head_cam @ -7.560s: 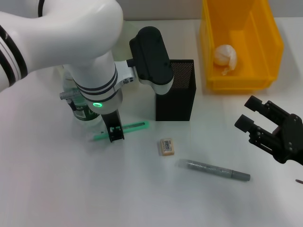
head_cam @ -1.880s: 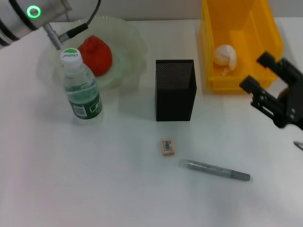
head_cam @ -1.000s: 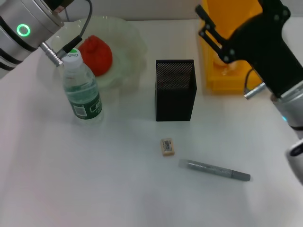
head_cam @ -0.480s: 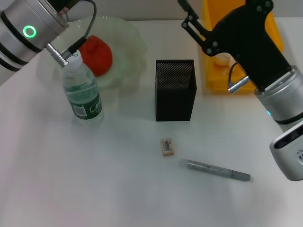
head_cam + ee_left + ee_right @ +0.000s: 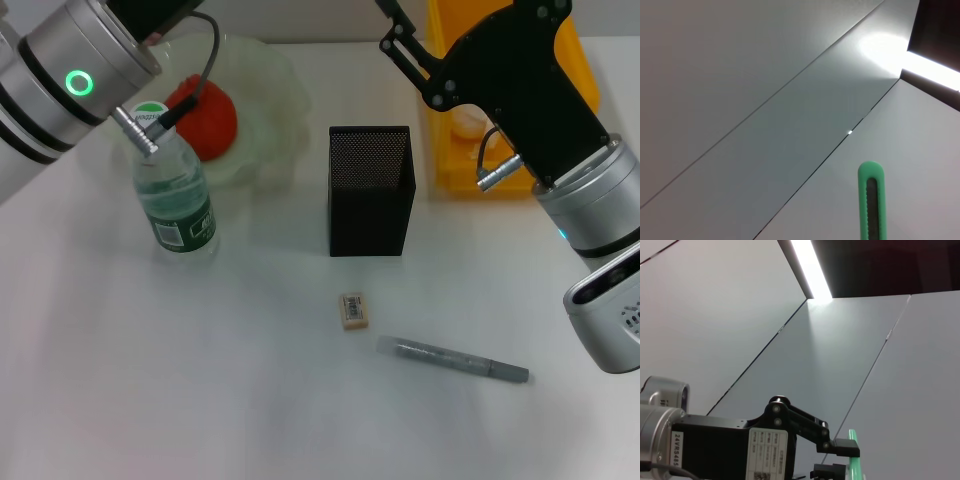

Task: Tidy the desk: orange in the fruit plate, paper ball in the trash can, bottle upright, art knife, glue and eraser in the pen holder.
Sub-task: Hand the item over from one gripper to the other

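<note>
Both my arms raised above surface (image 5: 150,400). Left gripper (image 5: 840,450) closed on green art knife (image 5: 871,200), seen from right wrist. Right gripper (image 5: 395,25) mostly out of frame, open. Eraser (image 5: 353,309), pen (image 5: 452,360) lie before pen holder (image 5: 370,190). Bottle (image 5: 172,190) upright.

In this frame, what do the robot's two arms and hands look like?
Left arm: silver-and-white cylinder with black bands, a glowing green ring light and a black cable on a metal plug. Right arm: black upper housing, silver-and-white wrist, small cable. The left hand is black, with a white barcode label.
</note>
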`<state>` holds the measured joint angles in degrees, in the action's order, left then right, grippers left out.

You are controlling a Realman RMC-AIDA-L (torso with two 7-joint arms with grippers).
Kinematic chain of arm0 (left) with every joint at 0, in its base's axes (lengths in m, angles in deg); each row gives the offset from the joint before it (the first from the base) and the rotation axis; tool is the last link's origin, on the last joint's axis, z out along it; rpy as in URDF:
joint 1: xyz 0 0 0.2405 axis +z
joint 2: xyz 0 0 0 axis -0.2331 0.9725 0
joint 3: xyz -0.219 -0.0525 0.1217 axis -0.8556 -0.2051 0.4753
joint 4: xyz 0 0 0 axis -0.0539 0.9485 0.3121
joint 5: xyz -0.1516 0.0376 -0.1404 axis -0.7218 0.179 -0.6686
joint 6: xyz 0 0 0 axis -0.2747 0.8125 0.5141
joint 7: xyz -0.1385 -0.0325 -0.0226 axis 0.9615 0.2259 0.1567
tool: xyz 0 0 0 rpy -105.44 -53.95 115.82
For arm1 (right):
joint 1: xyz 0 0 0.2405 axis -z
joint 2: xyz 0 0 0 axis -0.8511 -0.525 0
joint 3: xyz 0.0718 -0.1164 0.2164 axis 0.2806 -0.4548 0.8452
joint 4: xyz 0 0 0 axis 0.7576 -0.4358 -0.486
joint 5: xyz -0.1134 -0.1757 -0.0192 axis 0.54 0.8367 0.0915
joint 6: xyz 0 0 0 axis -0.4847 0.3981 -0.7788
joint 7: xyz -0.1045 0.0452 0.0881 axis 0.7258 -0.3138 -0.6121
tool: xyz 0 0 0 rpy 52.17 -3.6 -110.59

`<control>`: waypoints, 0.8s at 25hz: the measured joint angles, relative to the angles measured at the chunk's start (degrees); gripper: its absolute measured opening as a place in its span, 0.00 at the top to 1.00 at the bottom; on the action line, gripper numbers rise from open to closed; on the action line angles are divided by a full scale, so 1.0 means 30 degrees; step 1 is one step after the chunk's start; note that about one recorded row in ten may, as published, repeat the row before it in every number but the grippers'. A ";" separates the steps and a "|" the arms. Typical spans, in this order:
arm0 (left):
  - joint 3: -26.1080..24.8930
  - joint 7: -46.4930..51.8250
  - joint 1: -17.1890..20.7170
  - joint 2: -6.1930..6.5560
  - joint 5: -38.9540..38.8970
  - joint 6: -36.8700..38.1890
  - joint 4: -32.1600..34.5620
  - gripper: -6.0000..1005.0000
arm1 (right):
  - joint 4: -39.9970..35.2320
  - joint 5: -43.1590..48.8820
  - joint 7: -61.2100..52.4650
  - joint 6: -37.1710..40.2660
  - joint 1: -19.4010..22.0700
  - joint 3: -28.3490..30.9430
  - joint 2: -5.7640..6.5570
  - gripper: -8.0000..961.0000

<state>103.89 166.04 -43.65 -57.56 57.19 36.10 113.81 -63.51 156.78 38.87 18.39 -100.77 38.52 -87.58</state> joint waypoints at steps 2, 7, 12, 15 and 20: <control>0.0284 -0.0235 0.0039 0.0000 -0.0366 0.0031 -0.0108 0.81 | 0.0024 0.0018 -0.0006 0.0001 -0.0005 0.0002 0.0001 0.25; 0.0361 -0.0387 0.0070 0.0000 -0.0486 0.0203 -0.0160 0.81 | 0.0051 0.0030 -0.0015 0.0001 -0.0021 0.0001 0.0001 0.25; 0.0548 -0.0422 0.0070 0.0000 -0.0988 0.0209 -0.0338 0.81 | 0.0251 0.0029 -0.0024 0.0009 -0.0190 0.0005 0.0001 0.25; 0.0922 -0.0560 0.0069 0.0000 -0.1593 0.0198 -0.0548 0.81 | 0.0331 0.0029 -0.0027 -0.0014 -0.0351 0.0041 0.0001 0.25; 0.1080 -0.0691 0.0068 0.0000 -0.1859 0.0215 -0.0662 0.81 | 0.0534 0.0089 -0.0029 -0.0125 -0.0575 0.0630 0.0001 0.25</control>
<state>107.12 163.97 -43.45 -57.56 51.62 36.75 111.82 -61.90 157.05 38.78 18.02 -102.49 40.41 -87.57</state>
